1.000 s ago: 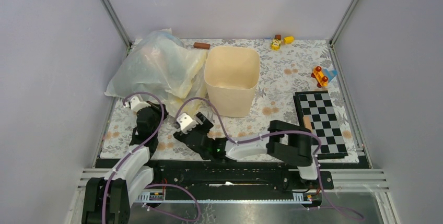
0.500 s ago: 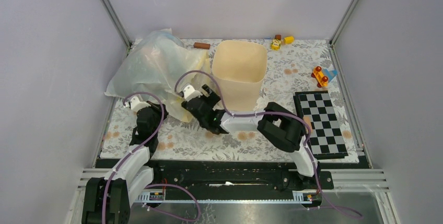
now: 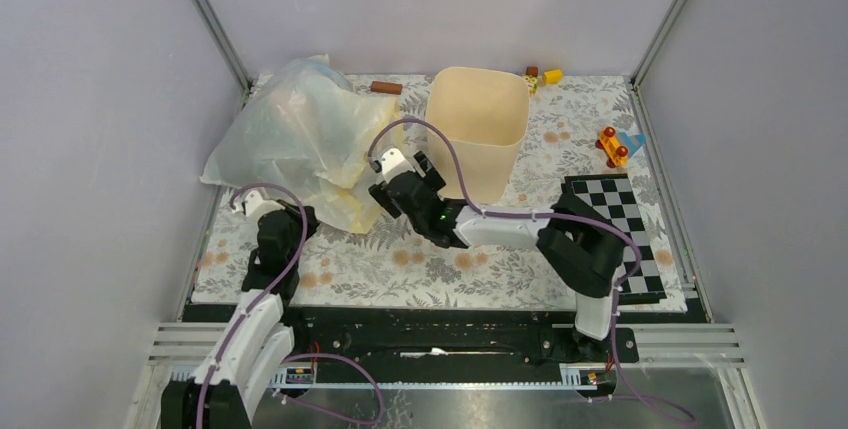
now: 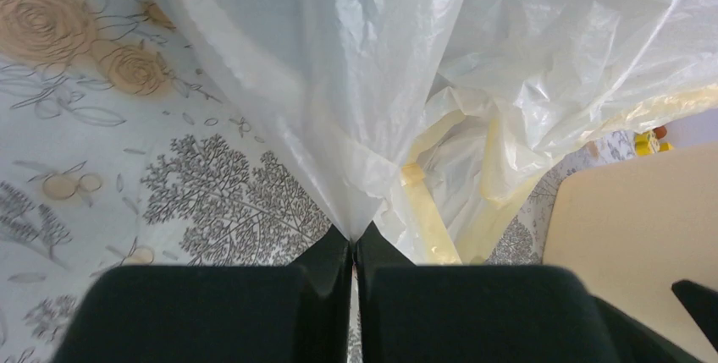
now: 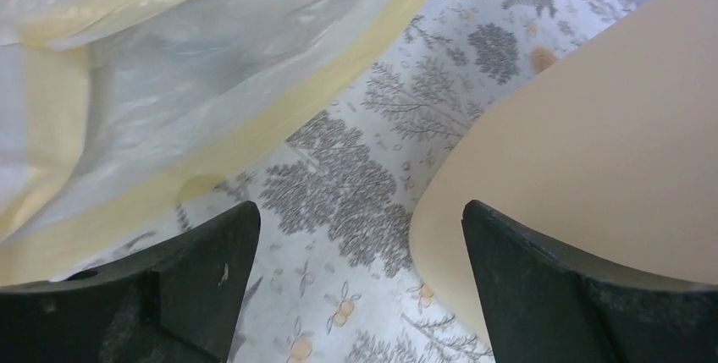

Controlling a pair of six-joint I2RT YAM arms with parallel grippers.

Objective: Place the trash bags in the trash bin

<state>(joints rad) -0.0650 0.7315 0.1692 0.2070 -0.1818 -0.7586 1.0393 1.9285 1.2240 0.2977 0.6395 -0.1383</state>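
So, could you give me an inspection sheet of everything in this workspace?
Surface: floral cloth, flat.
Job's things: bin standing, nothing seen inside; bags heaped left of it.
Clutter: toy blocks and brown stick at back; toy car and checkerboard on right.
Grippers: left gripper shut on a fold of the bags; right gripper open, empty, between bags and bin.
Cables: purple loops by each gripper.
Surroundings: grey walls, metal posts.
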